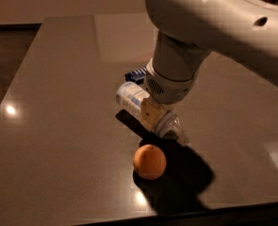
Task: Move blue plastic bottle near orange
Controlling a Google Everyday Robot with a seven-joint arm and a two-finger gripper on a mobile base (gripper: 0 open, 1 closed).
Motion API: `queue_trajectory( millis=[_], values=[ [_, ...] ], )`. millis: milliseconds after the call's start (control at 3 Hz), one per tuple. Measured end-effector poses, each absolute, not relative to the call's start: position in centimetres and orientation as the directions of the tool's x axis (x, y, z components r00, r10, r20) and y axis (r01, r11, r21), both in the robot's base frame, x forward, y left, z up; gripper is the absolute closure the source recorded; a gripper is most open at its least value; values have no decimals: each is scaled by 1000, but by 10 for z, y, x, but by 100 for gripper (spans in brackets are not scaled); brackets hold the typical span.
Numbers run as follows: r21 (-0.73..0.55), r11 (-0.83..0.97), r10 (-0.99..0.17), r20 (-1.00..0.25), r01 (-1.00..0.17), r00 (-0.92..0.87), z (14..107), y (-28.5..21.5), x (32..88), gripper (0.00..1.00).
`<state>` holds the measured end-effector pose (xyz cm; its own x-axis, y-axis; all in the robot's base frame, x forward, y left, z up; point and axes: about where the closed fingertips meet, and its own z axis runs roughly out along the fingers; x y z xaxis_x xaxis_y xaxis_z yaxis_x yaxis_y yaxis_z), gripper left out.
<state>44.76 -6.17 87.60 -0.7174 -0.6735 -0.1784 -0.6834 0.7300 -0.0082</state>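
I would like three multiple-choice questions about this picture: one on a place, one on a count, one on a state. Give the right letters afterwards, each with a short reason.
1. Where is the orange, seen from the blue plastic bottle?
A. nearer the camera
B. farther from the camera
C. on top of it

2. How many oranges are on the table?
A. one
B. two
C. three

3. What is the gripper doing?
A. open, far from everything
B. shut on the orange
C. opening over the bottle, which lies sideways

Answers: 1 A, it sits lower in the view, by the table's near edge; 2 A, only one shows; 3 C, the gripper, just behind the orange, opens over the bottle's middle.
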Motion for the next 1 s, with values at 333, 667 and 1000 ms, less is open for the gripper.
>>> queue_trajectory(
  millis=[333, 667, 1000],
  values=[
    [9, 733, -667, -183, -680, -722, 871, -65, 447, 29],
    [16, 736, -662, -193, -677, -724, 866, -67, 447, 5],
    [15, 735, -663, -194, -678, -723, 866, -67, 447, 0]
  ],
)
